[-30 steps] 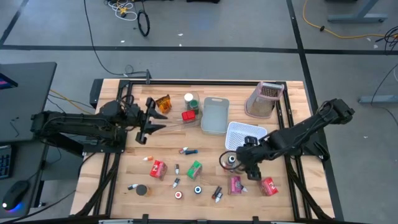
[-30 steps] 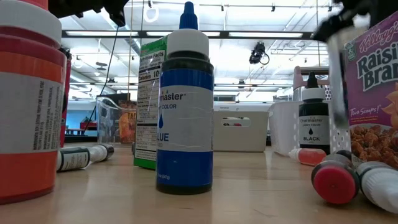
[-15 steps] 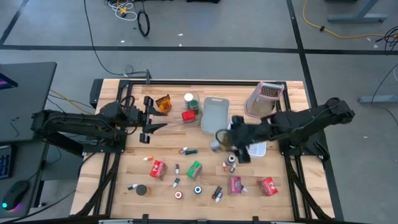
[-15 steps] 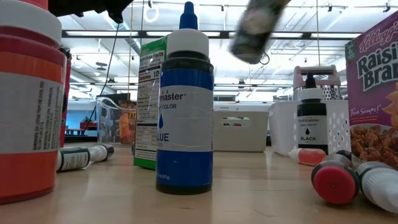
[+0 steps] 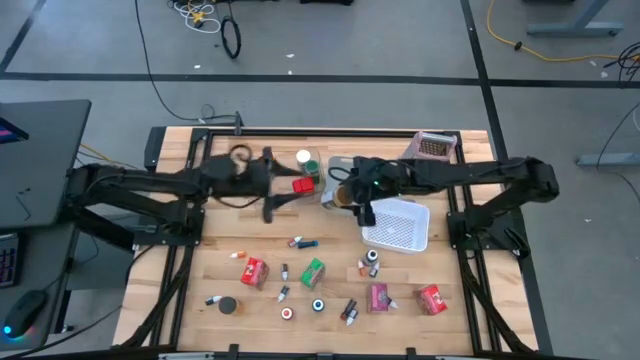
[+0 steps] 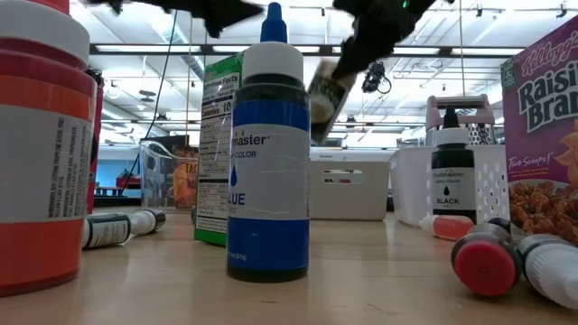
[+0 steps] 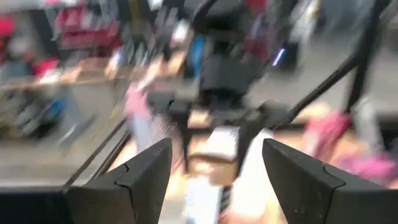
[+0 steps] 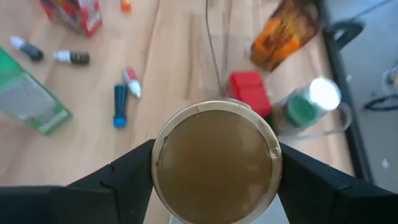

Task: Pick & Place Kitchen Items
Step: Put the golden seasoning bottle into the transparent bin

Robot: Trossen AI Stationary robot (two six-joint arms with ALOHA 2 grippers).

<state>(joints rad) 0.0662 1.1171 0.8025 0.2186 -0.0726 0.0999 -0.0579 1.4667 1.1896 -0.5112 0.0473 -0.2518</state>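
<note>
Right arm (image 5: 440, 178), jar (image 8: 216, 163) now over bin (image 5: 345, 170)

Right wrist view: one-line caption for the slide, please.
Right claw carries a gold-lidded jar above the wooden table, over a red box, orange packet and scattered tiny bottles.

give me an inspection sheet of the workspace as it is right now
surface: wooden table in a black frame, bare in patches.
job's things: red box and green-lidded jar in the clear bin; green box, pink box, small bottles loose at the front; gold-lidded jar in the right gripper.
clutter: grey bin, white perforated bin, pink-rimmed basket.
grippers: right gripper shut on the jar above the grey bin; left gripper open, empty, near the clear bin.
cables: loops on the floor beyond the table.
surroundings: desk with a mouse at left.
</note>
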